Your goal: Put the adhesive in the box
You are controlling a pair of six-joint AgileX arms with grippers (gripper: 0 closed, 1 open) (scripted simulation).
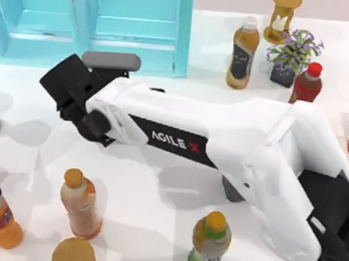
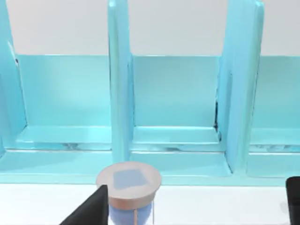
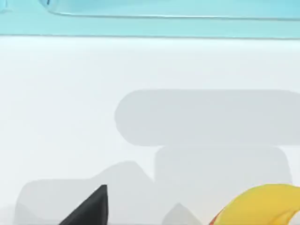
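White surface (image 1: pixel 155 226) is spreading across the whole top view, with the box (image 1: pixel 134 24) standing turquoise in the upper left of the frame, its divider splitting it into compartments. I am seeing my right arm reaching diagonally from the lower right toward the middle left, its right gripper (image 1: pixel 66 89) sitting just below the box's front wall. In the right wrist view the adhesive (image 3: pixel 262 206) is showing as a yellow body with a red edge, right beside a dark finger (image 3: pixel 91 208), over the surface and outside the box; I cannot tell whether the fingers are clenched on it. My left arm is waiting at the left edge of the top view, near an orange drink bottle (image 1: pixel 1 222). More drink bottles (image 1: pixel 83 205), a flower pot (image 1: pixel 292 58) and an hourglass (image 1: pixel 283 18) are standing around.
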